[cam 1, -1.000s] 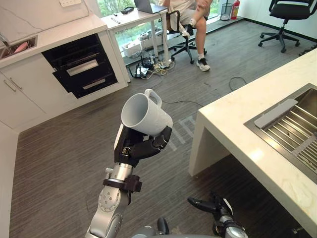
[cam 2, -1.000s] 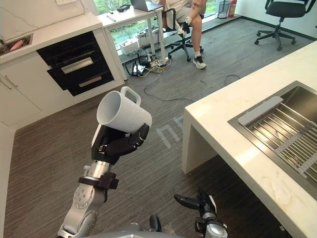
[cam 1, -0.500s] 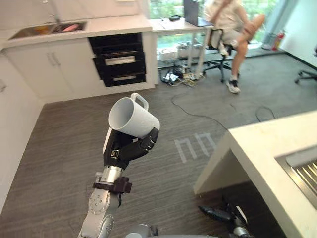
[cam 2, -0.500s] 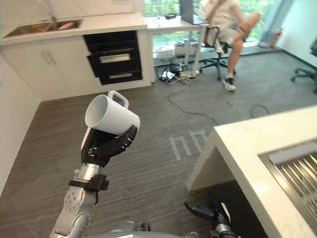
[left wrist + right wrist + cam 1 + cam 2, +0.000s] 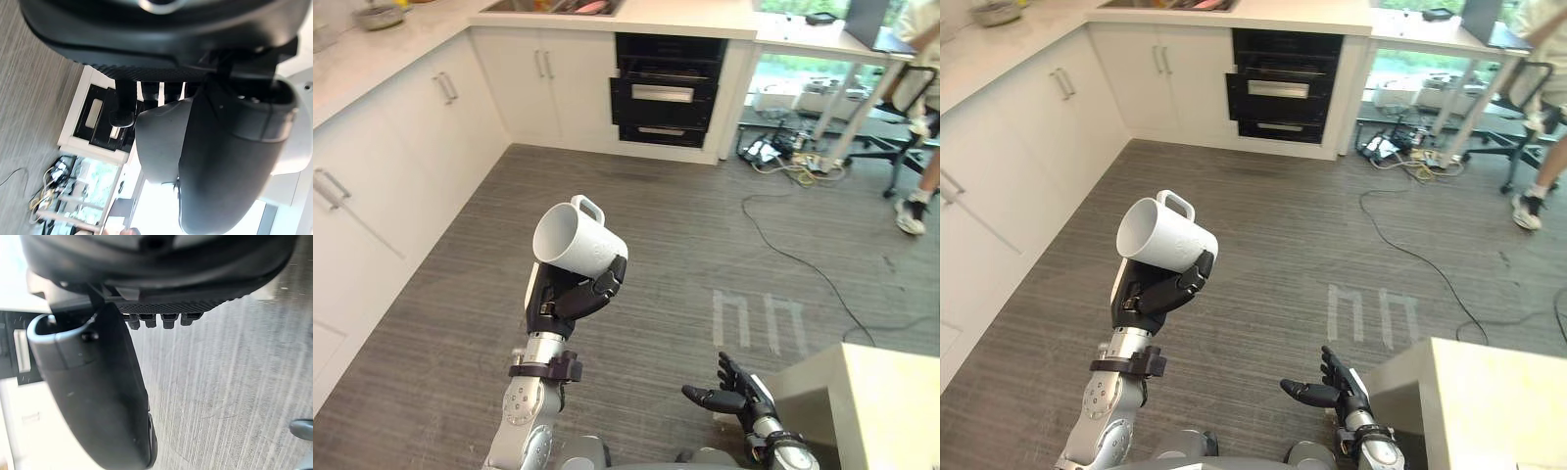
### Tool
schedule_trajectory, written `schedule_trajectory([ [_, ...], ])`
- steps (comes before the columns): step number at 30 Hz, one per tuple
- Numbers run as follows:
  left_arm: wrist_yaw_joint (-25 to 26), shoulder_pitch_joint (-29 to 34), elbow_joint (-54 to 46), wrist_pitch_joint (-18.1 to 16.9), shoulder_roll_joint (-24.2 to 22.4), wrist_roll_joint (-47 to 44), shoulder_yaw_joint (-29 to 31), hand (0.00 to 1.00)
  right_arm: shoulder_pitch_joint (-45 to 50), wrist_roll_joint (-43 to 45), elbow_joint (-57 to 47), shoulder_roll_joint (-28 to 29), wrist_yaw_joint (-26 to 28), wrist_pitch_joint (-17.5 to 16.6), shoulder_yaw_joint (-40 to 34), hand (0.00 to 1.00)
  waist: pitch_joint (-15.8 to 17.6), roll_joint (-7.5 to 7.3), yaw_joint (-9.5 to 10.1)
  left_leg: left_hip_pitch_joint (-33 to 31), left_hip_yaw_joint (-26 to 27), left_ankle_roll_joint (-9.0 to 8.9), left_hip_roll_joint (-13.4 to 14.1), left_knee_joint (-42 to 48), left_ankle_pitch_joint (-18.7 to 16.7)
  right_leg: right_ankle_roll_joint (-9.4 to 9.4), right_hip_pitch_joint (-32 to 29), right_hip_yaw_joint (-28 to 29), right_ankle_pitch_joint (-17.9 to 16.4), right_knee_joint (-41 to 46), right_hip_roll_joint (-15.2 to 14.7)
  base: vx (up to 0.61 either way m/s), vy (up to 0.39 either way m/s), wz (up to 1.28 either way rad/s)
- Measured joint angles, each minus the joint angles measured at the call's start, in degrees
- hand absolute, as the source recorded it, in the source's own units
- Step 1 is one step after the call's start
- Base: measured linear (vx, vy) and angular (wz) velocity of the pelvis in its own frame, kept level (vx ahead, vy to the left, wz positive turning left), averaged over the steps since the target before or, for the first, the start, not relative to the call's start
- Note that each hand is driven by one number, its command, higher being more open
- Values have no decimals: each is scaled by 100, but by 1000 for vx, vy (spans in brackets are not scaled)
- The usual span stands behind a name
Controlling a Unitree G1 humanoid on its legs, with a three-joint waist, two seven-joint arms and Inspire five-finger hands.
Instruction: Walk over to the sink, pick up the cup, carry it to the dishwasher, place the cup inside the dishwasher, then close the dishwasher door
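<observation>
The white cup (image 5: 579,241) is held tilted, grasped in the fingers of the left hand (image 5: 566,300); the right hand (image 5: 736,394) is seen low, fingers released

**Cup held high over the kitchen floor**

The left hand (image 5: 1149,294) was curled round a white cup (image 5: 1167,238), which lay tipped on its side with its mouth to the left and its handle on top. Low down, the right hand (image 5: 1328,392) hung with fingers spread, holding nothing, near a pale counter corner (image 5: 1474,392). Across the grey floor (image 5: 1263,225), a black dishwasher (image 5: 1285,86) sat partly open among white cabinets (image 5: 1175,73). A person's leg (image 5: 1540,186) showed at the right edge.
</observation>
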Motion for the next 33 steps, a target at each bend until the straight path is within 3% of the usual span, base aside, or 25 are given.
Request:
schedule_trajectory([
  [2, -143, 9, -5, 1, -16, -77, -47, 0, -11, 0, -1, 67, -64, 24, -81, 100, -57, -14, -49, 26, 366, 53, -146, -494, 272, 52, -1, -324, 34, -113, -157, 55, 28, 100],
  [3, -248, 10, -8, -1, 5, -176, -119, 0, -13, 0, 3, 131, -141, 44, -84, 100, -76, -23, -57, 83, 865, 235, -142, -680, 283, 73, 9, -531, 49, -134, -271, 62, 60, 91],
  [4, -317, 6, 0, 1, 6, -182, -206, 0, -17, -1, 5, 181, -200, 67, -72, 100, -90, 4, -68, 117, 1303, 182, -45, -650, 313, 76, 42, -616, 50, -106, -299, 63, 91, 88],
  [9, -424, 21, 22, 2, 43, -149, -631, 0, -10, 10, 31, 253, -352, 108, -46, 100, -157, -55, -93, 316, 1018, 210, -359, -895, 447, 73, 186, -217, 49, 79, -421, 25, 69, 48],
  [16, -258, 46, 43, 1, 97, -150, -600, 0, 99, 6, 66, 245, -382, 107, 66, 100, -225, -153, -129, 305, 770, 288, -523, -922, 527, 97, 367, 152, 65, -135, -421, -63, 26, 19],
  [20, -185, 47, 298, 1, 77, -150, -521, 0, 135, 0, 180, 247, -427, 109, 74, 100, -237, -161, -134, 452, 549, 308, -707, -1524, 944, 132, 374, 340, 82, -265, -393, -107, 7, 29],
  [21, -204, 316, 675, 9, 159, -152, -336, 0, -220, -6, 293, 488, -652, 88, 98, 100, -87, -274, -118, 993, 341, 172, -775, -2674, 1622, 268, 766, 546, 155, -938, -48, -29, -3, 8],
  [33, -188, 316, 675, 87, 137, -151, -183, 0, -113, -4, 141, 562, -704, 112, 38, 100, -78, -265, -134, 987, 359, 157, -774, -2677, 1583, 263, 766, 520, 139, -972, -65, 0, 0, 0],
])
